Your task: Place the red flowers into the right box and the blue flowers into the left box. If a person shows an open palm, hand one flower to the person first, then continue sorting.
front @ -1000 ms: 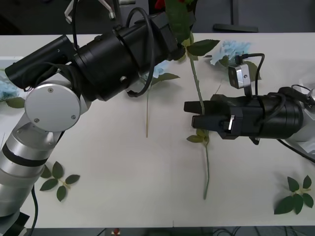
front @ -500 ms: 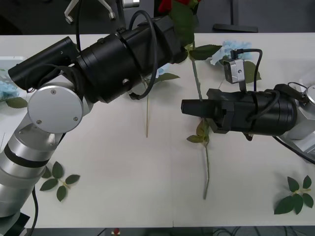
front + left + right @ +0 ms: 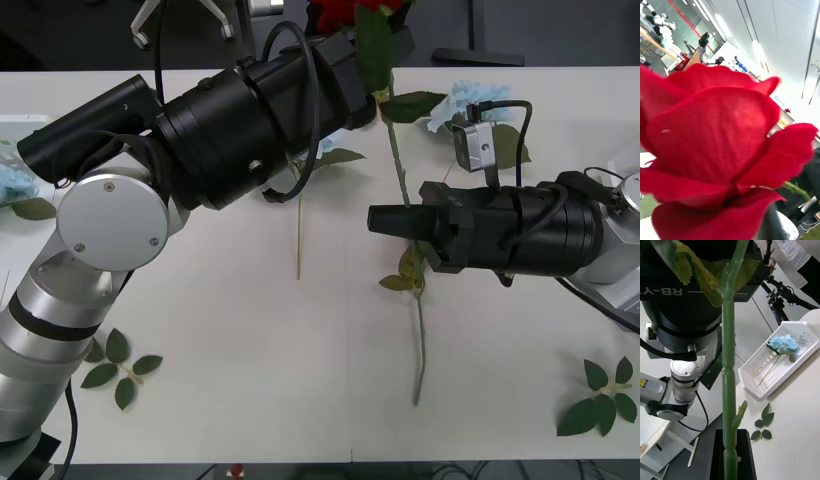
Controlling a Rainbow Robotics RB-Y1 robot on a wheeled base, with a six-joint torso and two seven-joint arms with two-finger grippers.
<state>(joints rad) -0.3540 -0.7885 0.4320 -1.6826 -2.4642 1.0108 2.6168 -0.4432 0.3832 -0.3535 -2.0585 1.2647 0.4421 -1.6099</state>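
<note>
Your left gripper (image 3: 375, 55) sits at the far middle of the table, holding a red rose (image 3: 345, 14) just under its bloom; whether its fingers are clamped you cannot tell, since the leaves hide them. That bloom (image 3: 715, 150) looms red before your left wrist camera. The rose's green stem (image 3: 402, 180) runs down and toward you, passing between the black fingers of your right gripper (image 3: 385, 220), which comes in from the right. Its fingers (image 3: 748, 453) lie close on either side of the stem (image 3: 729, 390). One blue hydrangea (image 3: 784, 344) already lies in the left box (image 3: 752, 390); another blue head (image 3: 470, 100) rests far right, behind your right arm.
</note>
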